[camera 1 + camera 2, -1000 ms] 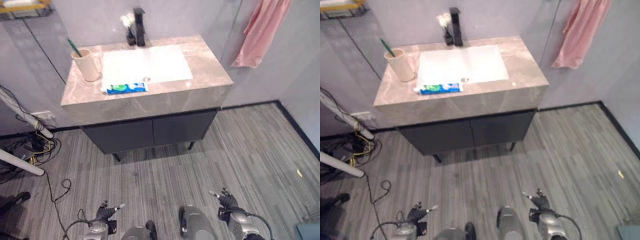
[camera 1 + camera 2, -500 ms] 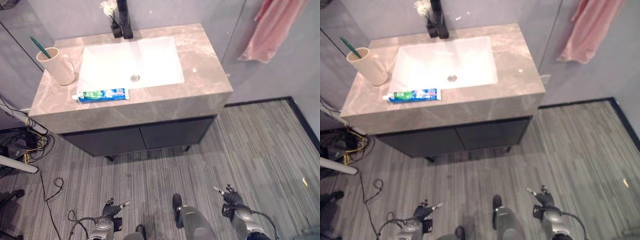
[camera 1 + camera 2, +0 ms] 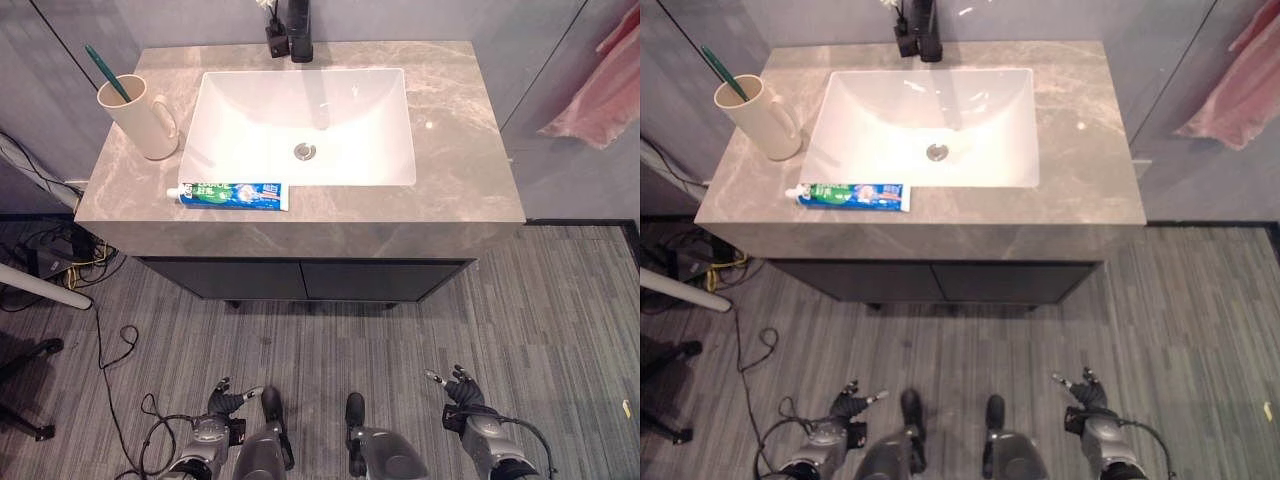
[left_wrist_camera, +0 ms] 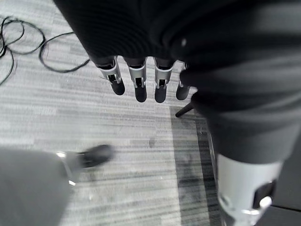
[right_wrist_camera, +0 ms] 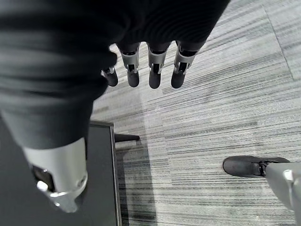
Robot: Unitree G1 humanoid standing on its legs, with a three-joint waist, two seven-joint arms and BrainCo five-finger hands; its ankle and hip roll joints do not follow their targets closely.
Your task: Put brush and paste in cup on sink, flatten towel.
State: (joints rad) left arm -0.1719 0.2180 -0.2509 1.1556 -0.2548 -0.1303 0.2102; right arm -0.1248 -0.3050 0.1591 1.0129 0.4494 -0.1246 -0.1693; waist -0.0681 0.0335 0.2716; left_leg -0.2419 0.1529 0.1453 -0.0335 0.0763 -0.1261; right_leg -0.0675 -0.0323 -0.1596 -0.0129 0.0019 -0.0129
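Note:
A beige cup (image 3: 145, 120) stands on the sink counter's left side with a green toothbrush (image 3: 102, 69) leaning in it. A blue and green toothpaste tube (image 3: 232, 194) lies flat on the counter's front rim, before the white basin (image 3: 306, 125). A pink towel (image 3: 600, 85) hangs bunched on the wall at the far right. My left hand (image 3: 224, 408) hangs low over the floor, open, holding nothing, its fingers (image 4: 136, 82) straight. My right hand (image 3: 462, 398) hangs likewise at the lower right, open, fingers (image 5: 153, 69) straight.
The grey marble counter (image 3: 455, 150) sits on a dark cabinet (image 3: 300, 282) with thin legs. A black faucet (image 3: 298, 25) stands behind the basin. Loose cords (image 3: 60, 265) and a white pole (image 3: 40, 287) lie on the floor to the left. Grey striped floor (image 3: 560, 320) lies between me and the cabinet.
The whole view has shifted: the sink counter now sits squarer and more centred, and the towel has slid toward the right edge. Both hands still hang low and open.

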